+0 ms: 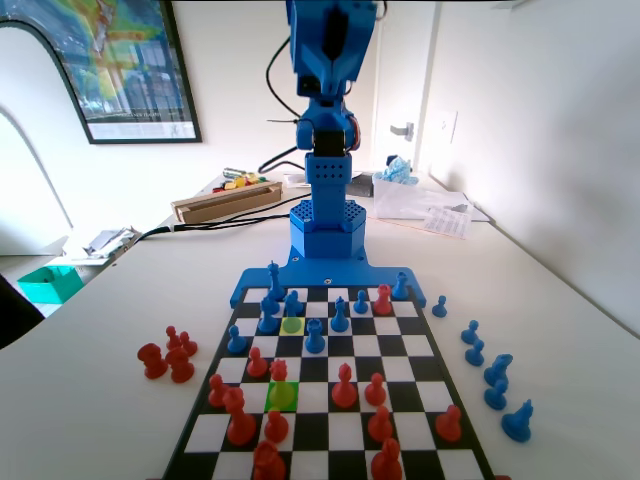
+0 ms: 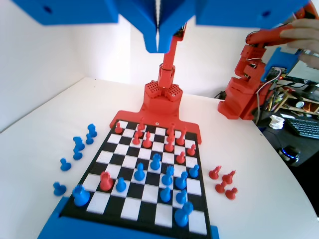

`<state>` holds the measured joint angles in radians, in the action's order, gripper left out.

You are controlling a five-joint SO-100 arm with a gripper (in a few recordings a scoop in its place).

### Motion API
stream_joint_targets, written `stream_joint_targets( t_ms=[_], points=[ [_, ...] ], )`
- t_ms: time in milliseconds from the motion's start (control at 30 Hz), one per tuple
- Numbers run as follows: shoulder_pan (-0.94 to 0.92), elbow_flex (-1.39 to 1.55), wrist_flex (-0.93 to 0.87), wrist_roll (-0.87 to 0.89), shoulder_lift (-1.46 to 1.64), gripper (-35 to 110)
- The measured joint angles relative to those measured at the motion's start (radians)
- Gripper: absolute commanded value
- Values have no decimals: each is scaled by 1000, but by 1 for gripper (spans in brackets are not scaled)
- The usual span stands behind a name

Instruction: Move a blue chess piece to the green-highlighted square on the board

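Fixed view, left to right. A cluster of captured red pawns sits on the desk in the lower left of the frame, off the board. On the board, the green-highlighted square lies left of centre in the lower half; a red pawn stands at its far edge, and whether its base rests on the green square or on the one behind cannot be told. No blue piece stands on the green square. Further up the same column a paler yellow-tinted square lies empty. A blue chess piece, a short pawn, stands just right of the yellow square; which pawn is meant to travel cannot be told. More blue pieces line the desk at the right.

Wrist view. The tool hangs at the top centre of the frame, high above the board, its jaws drawn together with a thin slit between them and nothing held.

Judgement: the task appears not begun. No pawn is gripped or lifted. What is left: descent, opening, grasp, carry, release on green
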<state>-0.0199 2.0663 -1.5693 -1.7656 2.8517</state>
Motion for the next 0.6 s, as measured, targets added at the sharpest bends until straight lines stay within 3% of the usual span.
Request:
stream_joint_targets(
  t_ms=[600],
  points=[
    [-144, -124, 227, -9, -640, 1]
  ],
)
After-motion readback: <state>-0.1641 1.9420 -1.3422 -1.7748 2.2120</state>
